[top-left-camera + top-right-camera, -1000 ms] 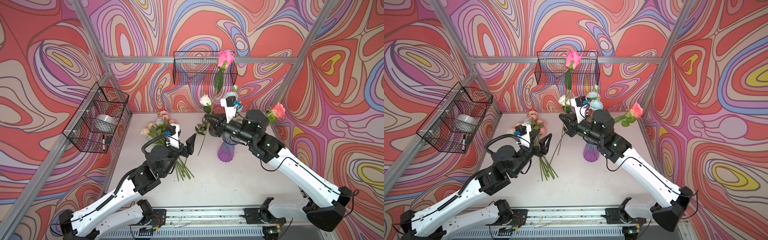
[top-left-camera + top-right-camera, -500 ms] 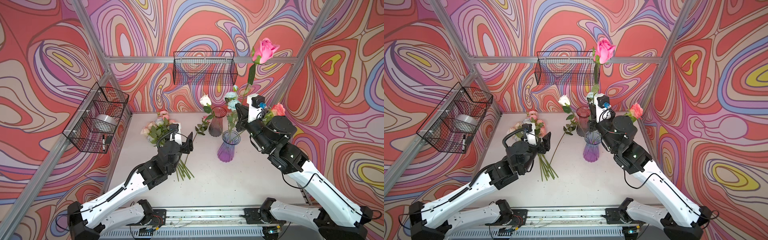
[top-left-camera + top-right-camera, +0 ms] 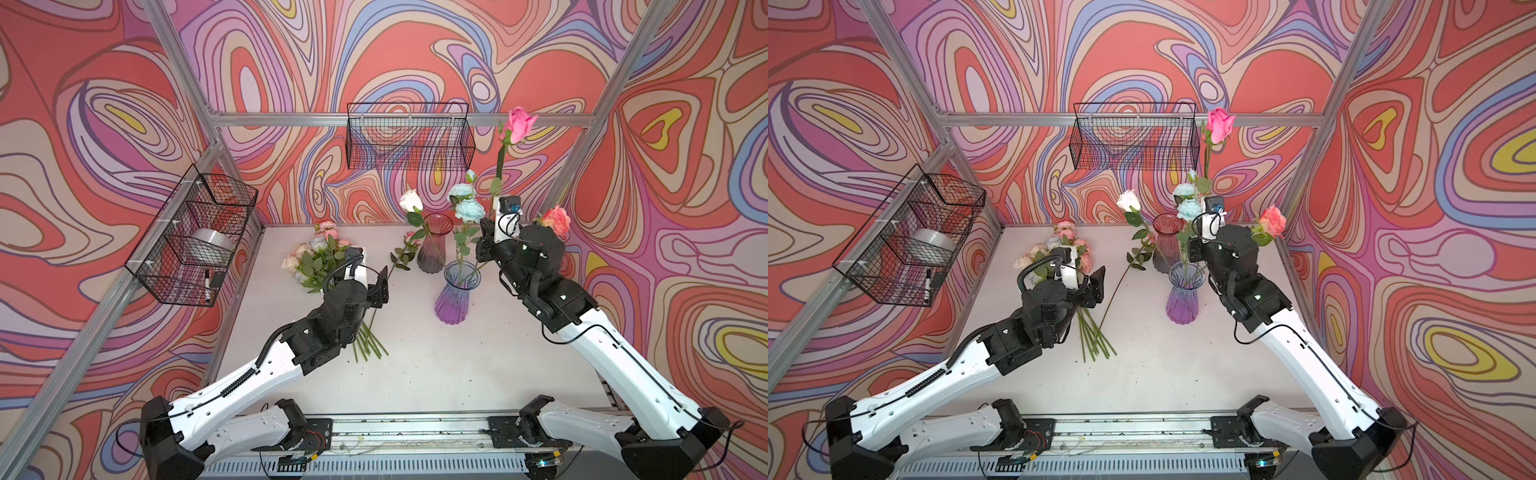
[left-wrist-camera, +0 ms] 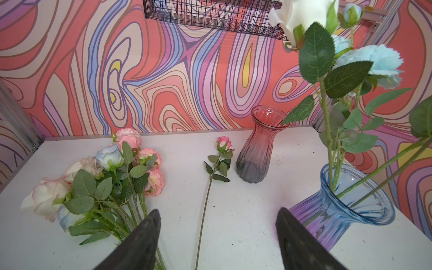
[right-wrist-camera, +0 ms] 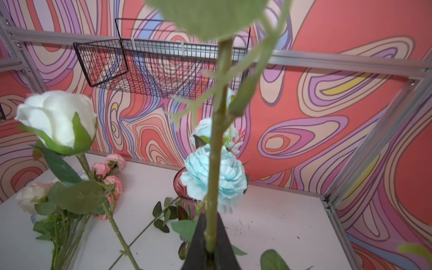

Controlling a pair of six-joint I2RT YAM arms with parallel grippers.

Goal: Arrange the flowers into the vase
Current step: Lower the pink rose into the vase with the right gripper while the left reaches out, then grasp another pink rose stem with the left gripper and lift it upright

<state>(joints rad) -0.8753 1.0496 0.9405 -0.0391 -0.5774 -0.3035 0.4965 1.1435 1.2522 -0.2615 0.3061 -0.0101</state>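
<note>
Swirly walls [image 3: 415, 50] ring the table [image 3: 415, 374]; fingers of the right gripper [image 5: 211, 221] clamp a pink rose [image 3: 518, 124] by its stem, bloom well above them; those of the left gripper [image 4: 218, 233] stand apart above a bud [image 4: 224, 141] stem.

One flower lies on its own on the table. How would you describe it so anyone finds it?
On the white table, look between the loose bunch of flowers lying at the left and the empty dark red vase. There a single small pink rosebud lies flat on its thin stem. Unlike its neighbours, it is alone, neither bundled nor standing in a vase.
</note>
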